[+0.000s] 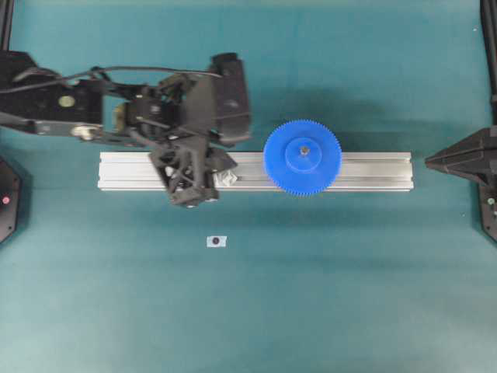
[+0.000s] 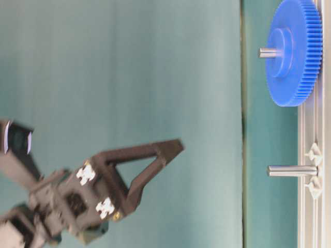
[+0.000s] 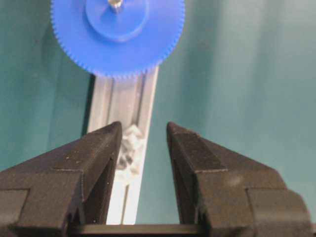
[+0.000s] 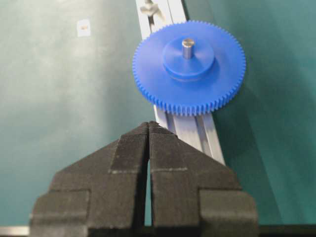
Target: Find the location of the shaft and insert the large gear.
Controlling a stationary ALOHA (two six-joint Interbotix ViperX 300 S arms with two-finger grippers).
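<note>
The large gear (image 1: 302, 157) already sits on a shaft (image 4: 187, 48) toward the right end of the rail (image 1: 373, 172), its pin poking up through the raised hub; it is bright blue, finely toothed and wider than the rail. The insertion looks finished, so the next move seems only a clean retreat. A second pin (image 2: 291, 170) stands bare near the rail's middle. The left gripper (image 3: 143, 131) hangs above that pin, part spread and empty. The right gripper (image 4: 148, 129) is pressed together, well clear.
</note>
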